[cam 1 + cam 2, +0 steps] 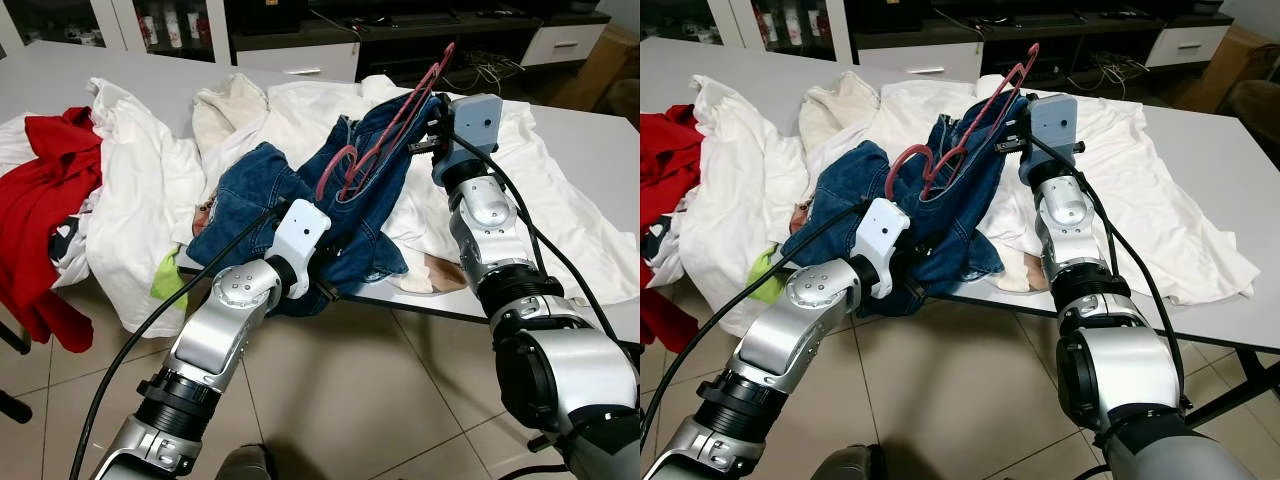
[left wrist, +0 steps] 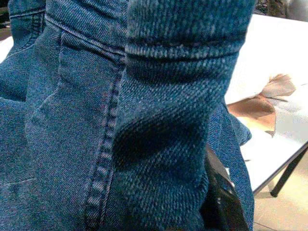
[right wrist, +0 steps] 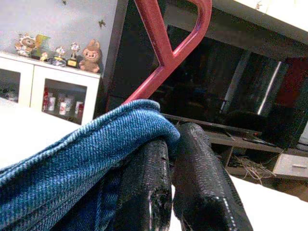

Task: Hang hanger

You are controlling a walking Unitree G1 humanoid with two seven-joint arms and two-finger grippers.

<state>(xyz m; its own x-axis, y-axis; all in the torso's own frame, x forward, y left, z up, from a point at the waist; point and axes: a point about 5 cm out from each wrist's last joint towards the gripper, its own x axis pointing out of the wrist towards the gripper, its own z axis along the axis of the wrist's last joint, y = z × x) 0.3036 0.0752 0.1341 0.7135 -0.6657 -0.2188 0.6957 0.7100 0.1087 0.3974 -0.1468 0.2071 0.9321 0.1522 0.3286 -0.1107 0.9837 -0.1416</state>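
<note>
Hanger point(image 1: 385, 130), thin red looped wire, sat threaded in crumpled blue denim jeans point(image 1: 300, 215) on the white desk point(image 1: 590, 150). Right gripper point(image 3: 171, 192) jaws pinched the denim hem; left gripper point(image 1: 325, 275) was buried in denim, jaws' state unclear.

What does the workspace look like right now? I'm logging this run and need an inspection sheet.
Surface: white table, mostly covered with laundry.
Job's things: red hanger threaded into blue jeans, lifted off the pile.
Clutter: white clothes, red garment, a green scrap at the table edge.
Grippers: right gripper pinches the jeans' edge beside the hanger, fingers closed on denim; left gripper is pressed into the jeans' lower part, fingers hidden.
Cables: black cables run along both arms.
Surroundings: tiled floor, dark TV cabinet behind.
</note>
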